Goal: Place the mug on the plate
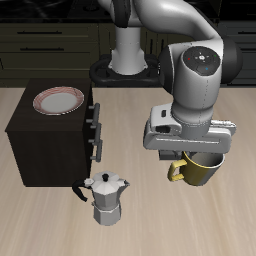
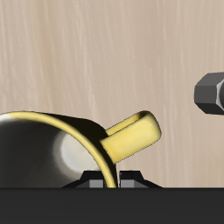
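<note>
My gripper (image 1: 194, 153) sat over the mug (image 1: 200, 168), fingers seemingly closed on its rim; whether it had left the table I could not tell. The plate (image 1: 58, 100) lay well apart on the dark cabinet (image 1: 45, 140), bare. Carry and set-down remained, past the moka pot (image 1: 106, 196).

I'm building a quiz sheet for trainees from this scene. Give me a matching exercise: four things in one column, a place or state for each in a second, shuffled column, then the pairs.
Column one:
1. mug
2. plate
3. moka pot
4. gripper

Column two:
A. lies on top of the dark cabinet
B. stands on the table, near its front edge
C. closed on a rim, directly above a yellow-olive body
D. sits under the gripper, handle toward the moka pot

Pairs: 1-D, 2-A, 3-B, 4-C
</note>
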Tool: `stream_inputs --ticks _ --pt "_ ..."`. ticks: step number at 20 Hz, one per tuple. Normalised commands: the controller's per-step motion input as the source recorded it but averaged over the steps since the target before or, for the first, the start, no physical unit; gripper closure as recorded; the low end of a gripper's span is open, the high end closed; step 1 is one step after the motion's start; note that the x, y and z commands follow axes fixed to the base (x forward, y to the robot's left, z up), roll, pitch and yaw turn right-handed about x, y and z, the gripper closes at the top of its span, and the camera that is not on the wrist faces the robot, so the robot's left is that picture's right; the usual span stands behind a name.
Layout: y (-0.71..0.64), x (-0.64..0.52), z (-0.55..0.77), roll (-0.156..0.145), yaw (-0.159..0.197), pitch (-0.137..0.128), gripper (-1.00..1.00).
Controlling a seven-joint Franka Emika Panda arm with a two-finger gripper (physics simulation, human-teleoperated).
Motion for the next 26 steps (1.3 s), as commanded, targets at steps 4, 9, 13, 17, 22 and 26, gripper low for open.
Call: stream_inputs --ticks 4,9,13,17,22,26 --pt "0.00 -0.36 0.40 0.027 0.076 -0.090 1.00" --pt "-0.11 -0.45 0.53 0.009 0.064 -0.047 1.00" --pt "-0.08 -0.45 0.43 0.018 0.028 -0.048 1.00" --pt "-0.02 -0.30 0.31 0.018 0.044 -0.049 1.00" --pt "-0.15 -0.35 0.48 0.015 0.054 -0.097 1.00" --pt "-0.24 -0.26 0.45 -0.017 0.001 -0.040 1.00"
